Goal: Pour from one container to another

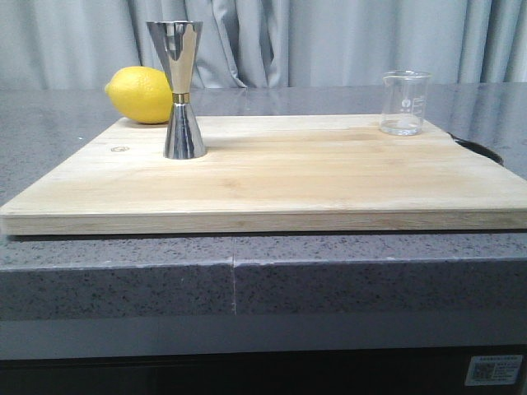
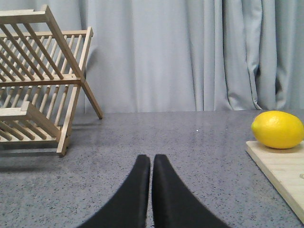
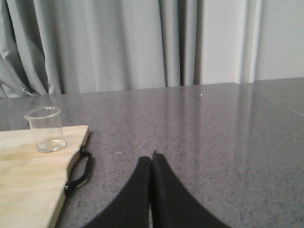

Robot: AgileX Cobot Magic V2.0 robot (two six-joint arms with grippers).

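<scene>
grey speckled counter (image 1: 74, 107) before pale curtains (image 1: 329, 41) bears a wooden board (image 1: 272, 177); both grippers (image 2: 151, 164) (image 3: 151, 161) pressed closed, empty.

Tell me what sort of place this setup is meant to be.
Likely a mock kitchen or bar counter: a wooden cutting board on grey speckled stone, holding a steel jigger, a lemon and a glass beaker, with a dish rack nearby.
</scene>
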